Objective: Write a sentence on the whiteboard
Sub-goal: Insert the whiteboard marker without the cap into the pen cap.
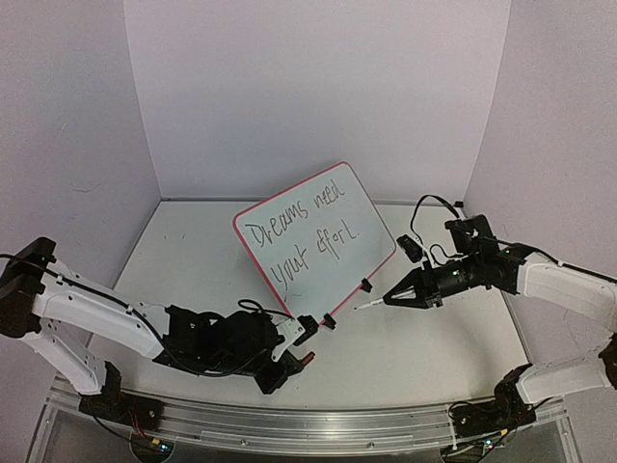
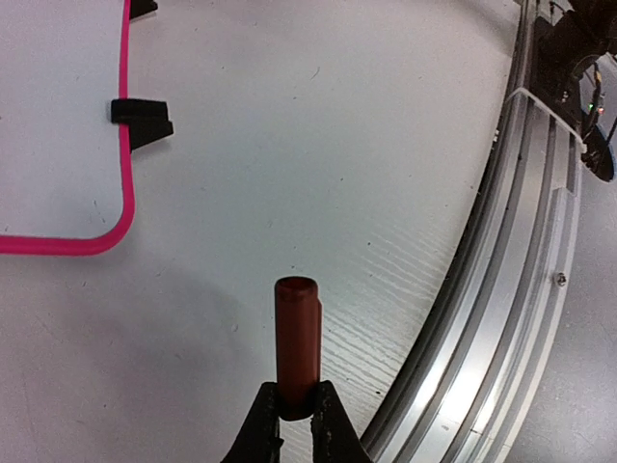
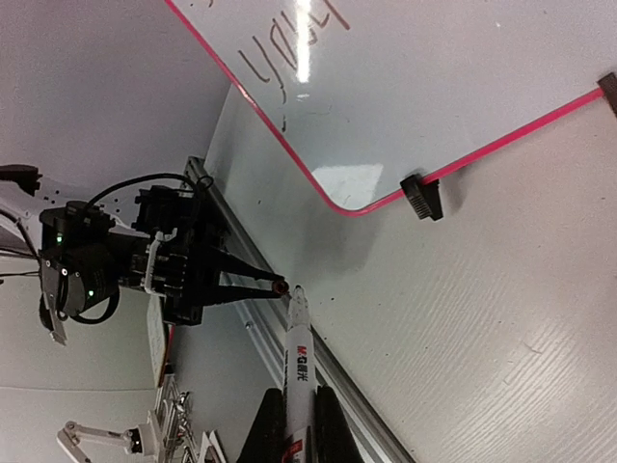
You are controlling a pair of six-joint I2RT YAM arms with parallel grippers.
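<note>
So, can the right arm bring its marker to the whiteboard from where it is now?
Probably yes. The right gripper holds the marker, tip close to the whiteboard's near edge, with only bare table between. The left gripper, holding a red cap, is off to the side.

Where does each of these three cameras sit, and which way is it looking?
Top view: fixed above and behind, looking down at the whiteboard; left arm and right arm show.
Left wrist: rides the left arm, facing the table; the left gripper pinches a red cap.
Right wrist: rides the right arm, facing the left arm; the right gripper holds a marker.
Shared: all show the whiteboard.
</note>
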